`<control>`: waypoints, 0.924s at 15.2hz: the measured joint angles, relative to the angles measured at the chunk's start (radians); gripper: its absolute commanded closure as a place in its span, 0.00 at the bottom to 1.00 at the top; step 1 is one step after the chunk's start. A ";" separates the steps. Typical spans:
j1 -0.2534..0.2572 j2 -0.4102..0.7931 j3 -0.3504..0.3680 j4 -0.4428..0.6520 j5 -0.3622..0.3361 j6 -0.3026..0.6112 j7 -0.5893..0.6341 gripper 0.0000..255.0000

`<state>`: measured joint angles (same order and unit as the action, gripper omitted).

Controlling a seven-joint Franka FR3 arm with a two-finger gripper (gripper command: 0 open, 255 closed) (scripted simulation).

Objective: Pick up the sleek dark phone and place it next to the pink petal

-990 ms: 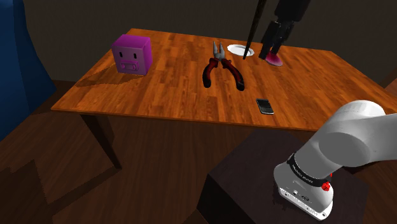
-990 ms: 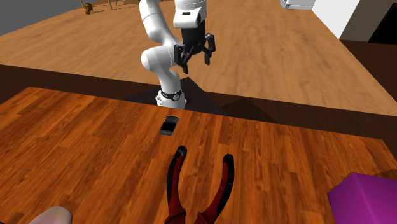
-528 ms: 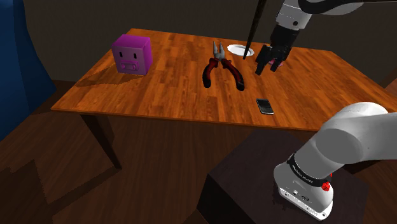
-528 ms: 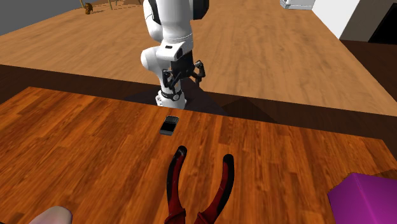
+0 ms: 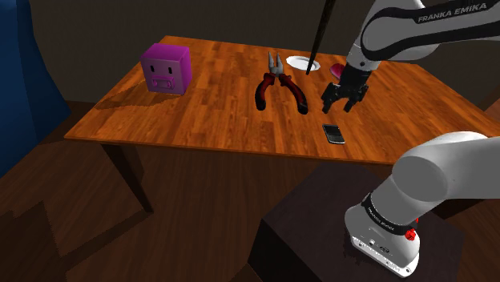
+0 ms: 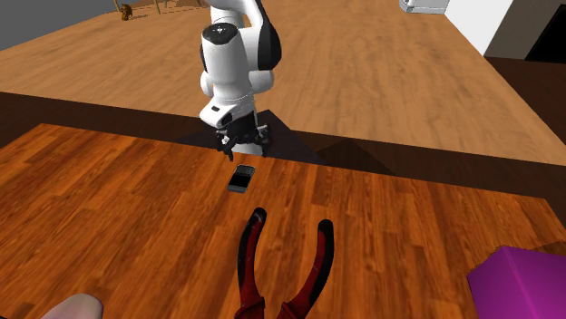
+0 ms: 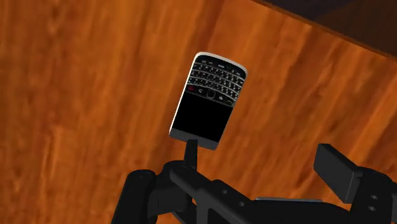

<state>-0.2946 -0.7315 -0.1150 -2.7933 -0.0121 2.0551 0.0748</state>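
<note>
the fingers [image 7: 337,170] stand wide apart and empty over the dark phone [image 7: 208,100], which lies flat on the worktop [image 5: 216,112] just ahead of them, nearer one finger than the other. its long axis runs away from the fingers, slightly skewed, with the keypad end far and the screen end near. it looks stiff, thin, light and slick, so the best hold is probably a pinch across its long side edges at mid-length.

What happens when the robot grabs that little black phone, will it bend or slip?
The phone looks like a flat, hard slab, so it probably stays stiff. It lies flat on the table, so it shouldn't roll or tip. Its thin, smooth edges might slip in the open gripper.
</note>
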 measured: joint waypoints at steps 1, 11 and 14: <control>-0.013 0.025 -0.004 -0.020 -0.001 0.043 0.017 0.00; -0.078 0.145 -0.034 -0.137 -0.018 0.274 0.070 0.00; -0.079 0.176 -0.041 -0.154 -0.019 0.321 0.064 0.00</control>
<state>-0.3732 -0.5555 -0.1557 -2.9472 -0.0310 2.3760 0.1387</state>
